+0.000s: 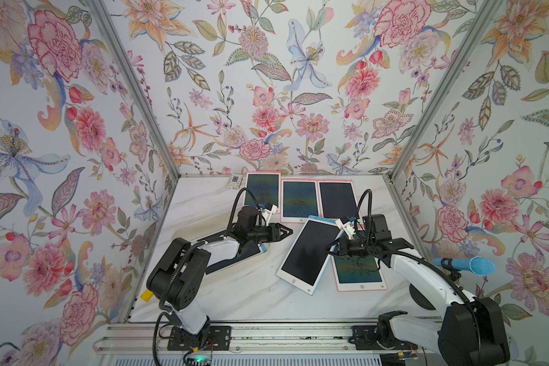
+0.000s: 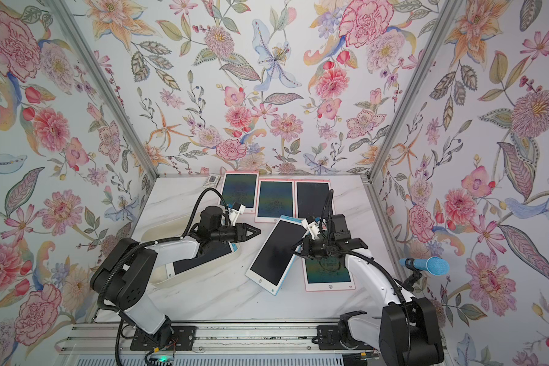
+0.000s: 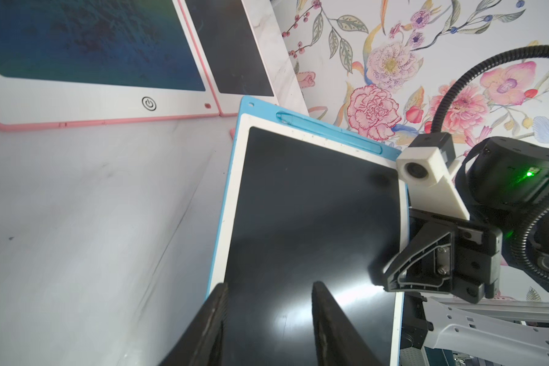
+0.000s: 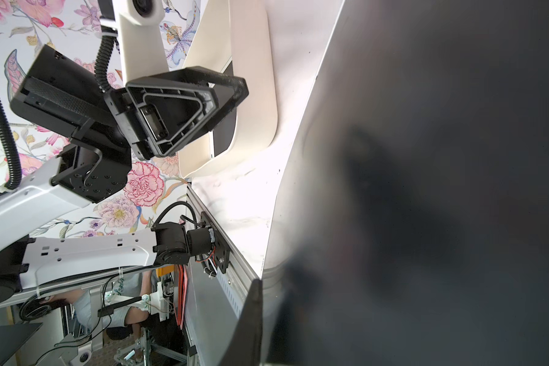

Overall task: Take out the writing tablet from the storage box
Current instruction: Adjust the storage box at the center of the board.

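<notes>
The cream-white storage box (image 1: 189,228) (image 2: 154,236) sits at the table's left under my left arm, and a dark-screened writing tablet (image 2: 203,258) lies in it. A blue-edged writing tablet (image 1: 308,253) (image 2: 276,250) (image 3: 308,206) is held up aslant over mid-table. Its right side is in the air above a pink-edged tablet (image 1: 358,272). My right gripper (image 1: 330,250) (image 2: 295,250) is shut on the blue-edged tablet's right edge. In the right wrist view one finger (image 4: 254,317) shows beside the screen. My left gripper (image 1: 287,233) (image 2: 257,232) (image 3: 268,285) hovers open and empty past the box's right end, pointing at that tablet.
Three pink-edged tablets (image 1: 262,190) (image 1: 299,199) (image 1: 338,199) lie in a row along the back wall. A small card with a dark square (image 1: 235,181) sits left of them. A blue microphone (image 1: 466,265) sticks in from the right wall. Floral walls enclose three sides.
</notes>
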`<state>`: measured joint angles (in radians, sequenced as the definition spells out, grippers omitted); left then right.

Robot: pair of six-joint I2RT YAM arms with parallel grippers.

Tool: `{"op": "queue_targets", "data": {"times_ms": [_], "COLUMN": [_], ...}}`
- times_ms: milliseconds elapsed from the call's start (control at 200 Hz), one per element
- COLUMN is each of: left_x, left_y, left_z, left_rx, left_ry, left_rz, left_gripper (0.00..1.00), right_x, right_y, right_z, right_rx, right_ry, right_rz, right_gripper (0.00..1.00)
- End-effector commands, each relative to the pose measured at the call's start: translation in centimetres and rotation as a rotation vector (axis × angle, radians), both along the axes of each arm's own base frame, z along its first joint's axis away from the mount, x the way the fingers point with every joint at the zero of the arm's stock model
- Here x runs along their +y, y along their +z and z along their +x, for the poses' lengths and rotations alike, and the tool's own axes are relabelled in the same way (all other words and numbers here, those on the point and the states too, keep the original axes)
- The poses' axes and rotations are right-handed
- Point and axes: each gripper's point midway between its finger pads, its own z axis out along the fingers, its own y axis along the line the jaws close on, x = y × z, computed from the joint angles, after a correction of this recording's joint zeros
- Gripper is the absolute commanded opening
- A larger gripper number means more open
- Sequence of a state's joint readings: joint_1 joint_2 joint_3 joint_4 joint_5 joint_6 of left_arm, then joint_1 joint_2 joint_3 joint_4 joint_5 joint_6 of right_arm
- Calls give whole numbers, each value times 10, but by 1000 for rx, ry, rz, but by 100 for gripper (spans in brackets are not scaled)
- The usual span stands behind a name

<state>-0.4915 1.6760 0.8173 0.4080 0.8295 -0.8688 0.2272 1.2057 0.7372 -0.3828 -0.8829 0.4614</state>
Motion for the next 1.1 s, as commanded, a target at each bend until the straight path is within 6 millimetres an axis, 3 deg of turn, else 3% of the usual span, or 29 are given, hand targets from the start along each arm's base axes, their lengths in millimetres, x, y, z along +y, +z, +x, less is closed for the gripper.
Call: {"op": "queue_targets", "data": {"times_ms": [0,135,355,470,736,1096], "left_x": [13,27,16,19,46,76], "left_y": [-19,-39,-41,-66,-91,-91], "left_z": [-22,-38,-58,-66,-38,-6], "left_rx": [16,43,33,91,135,141], "left_ry": [-30,-36,-111,-133,-26,115], "left_rz": [108,191,247,296,326,300], "left_gripper": [45,45,43,42,41,41], "right_x": [0,-2,-4,-5,-5,-3], "right_y": [13,15,21,23,27,28], "right_z": [-2,0,2,2,2,4], "right_rx": [-50,-60,-77,-86,-103,-110], "right_ry": [25,22,18,16,19,25], "right_rz": [28,29,37,38,43,41], "right_gripper": [0,0,0,0,0,0]}}
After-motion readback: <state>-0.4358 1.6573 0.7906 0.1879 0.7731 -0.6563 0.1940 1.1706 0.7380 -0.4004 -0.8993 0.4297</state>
